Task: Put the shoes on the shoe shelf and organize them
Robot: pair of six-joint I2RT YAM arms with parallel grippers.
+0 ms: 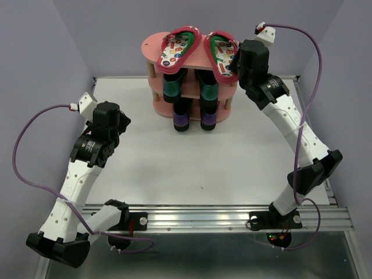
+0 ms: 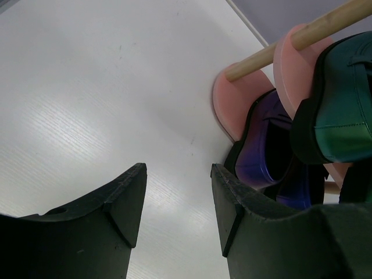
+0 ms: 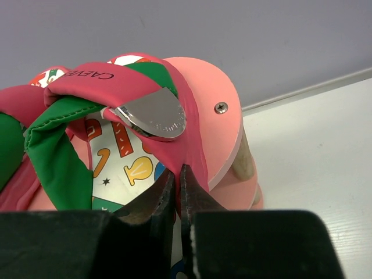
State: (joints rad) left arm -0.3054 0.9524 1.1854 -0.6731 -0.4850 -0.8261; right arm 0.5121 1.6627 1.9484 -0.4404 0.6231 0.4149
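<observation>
Standing at the upper centre of the overhead view, the three-tier shoe shelf [image 1: 151, 47] of pink oval boards and pale wooden posts rests on the white table [image 1: 174, 168]. Top tier: two red flip-flops [image 1: 179, 47] with dotted white-and-green insoles, side by side. Middle tier: two glossy dark-green loafers [image 1: 172, 87]. Bottom tier: two glossy purple loafers [image 1: 182, 120], heels projecting towards the lower edge of the frame.

At the upper right of the overhead view the right gripper [image 3: 178, 174] sits at the right-hand flip-flop [image 1: 218, 55]. Its jaws are closed, tips against the shoe's red rim just below a silver metal tag [image 3: 154, 116] on the strap. The rim is pinched between them.

At centre left the left gripper [image 2: 178, 171] hangs over bare table, jaws apart and empty, left of the shelf and not touching it.
</observation>
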